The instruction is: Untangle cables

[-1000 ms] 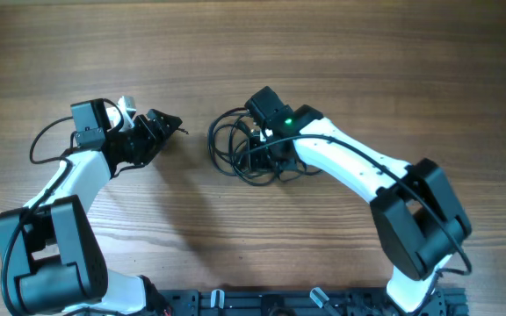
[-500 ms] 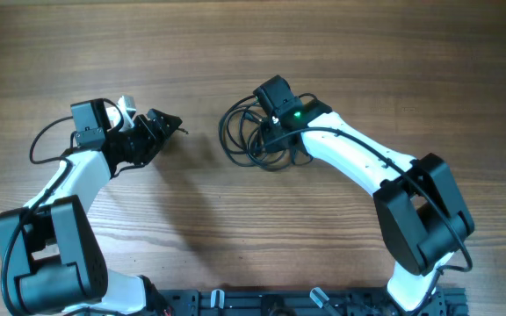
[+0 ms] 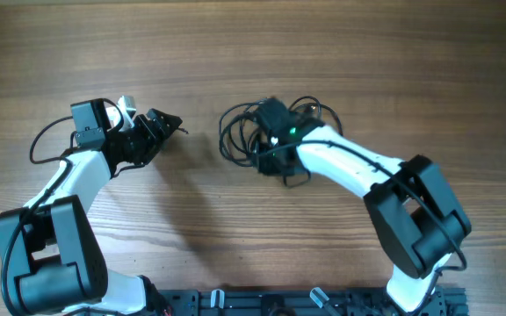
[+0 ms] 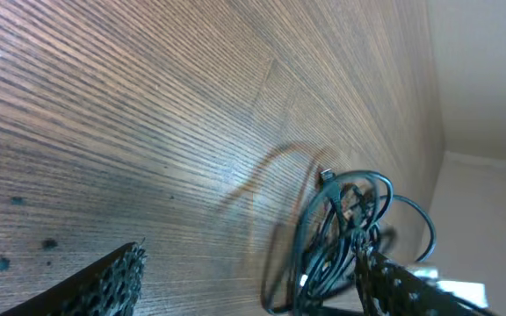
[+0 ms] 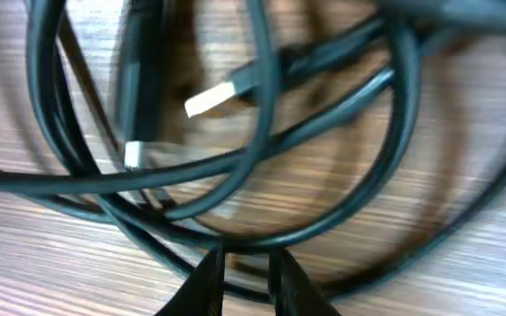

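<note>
The cables are a tangle of thin black cords in the middle of the wooden table, with loops spreading to the upper right. My right gripper sits on the tangle. In the right wrist view its fingertips are nearly together, over a black cord. A silver USB plug lies among the loops. My left gripper is open and empty, a short way left of the tangle. In the left wrist view its fingers frame the cables ahead.
The wooden table stretches on all sides of the tangle. The arm bases and a black rail run along the front edge. A thick black wire loops off the left arm.
My right gripper has shifted over the tangle, dragging the cords to the right. Loops now fan out to the upper right. The left arm has not moved.
</note>
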`<state>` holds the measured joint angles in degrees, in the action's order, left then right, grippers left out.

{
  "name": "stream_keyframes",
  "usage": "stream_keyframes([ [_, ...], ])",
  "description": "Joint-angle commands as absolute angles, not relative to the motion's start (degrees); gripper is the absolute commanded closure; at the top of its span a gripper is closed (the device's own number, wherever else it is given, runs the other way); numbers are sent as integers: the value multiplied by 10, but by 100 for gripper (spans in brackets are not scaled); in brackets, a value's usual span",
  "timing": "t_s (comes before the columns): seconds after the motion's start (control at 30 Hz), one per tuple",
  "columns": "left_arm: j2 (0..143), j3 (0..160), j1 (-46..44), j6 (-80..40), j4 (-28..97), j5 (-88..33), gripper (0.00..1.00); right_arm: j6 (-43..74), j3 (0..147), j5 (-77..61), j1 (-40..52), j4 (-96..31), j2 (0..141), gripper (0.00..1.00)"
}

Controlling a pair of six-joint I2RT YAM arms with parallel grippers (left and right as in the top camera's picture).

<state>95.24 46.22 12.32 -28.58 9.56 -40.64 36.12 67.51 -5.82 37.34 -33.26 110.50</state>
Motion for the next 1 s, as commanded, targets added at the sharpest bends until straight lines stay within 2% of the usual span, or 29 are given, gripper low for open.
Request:
stream_keyframes([
  [0.0,945,463,121,-274,94,-418,21,446,633,-144,405,-246,1112,80],
  [0.17,945,463,121,-274,94,-418,21,498,621,-183,470,-94,1112,83],
  [0.33,945,463,121,-274,94,-418,21,422,628,-177,510,31,1112,88],
  [0.43,945,463,121,-274,94,-418,21,389,672,-177,489,-25,1105,87],
  [0.57,945,463,121,-274,94,-418,21,359,750,-191,433,-169,1088,82],
  [0.7,945,463,121,-274,94,-418,21,242,789,-205,394,-307,1080,78],
  [0.83,945,463,121,-274,94,-418,22,166,789,-171,378,-380,1081,76],
  [0.97,945,463,107,-274,94,-417,23,159,780,-162,380,-411,1082,76],
])
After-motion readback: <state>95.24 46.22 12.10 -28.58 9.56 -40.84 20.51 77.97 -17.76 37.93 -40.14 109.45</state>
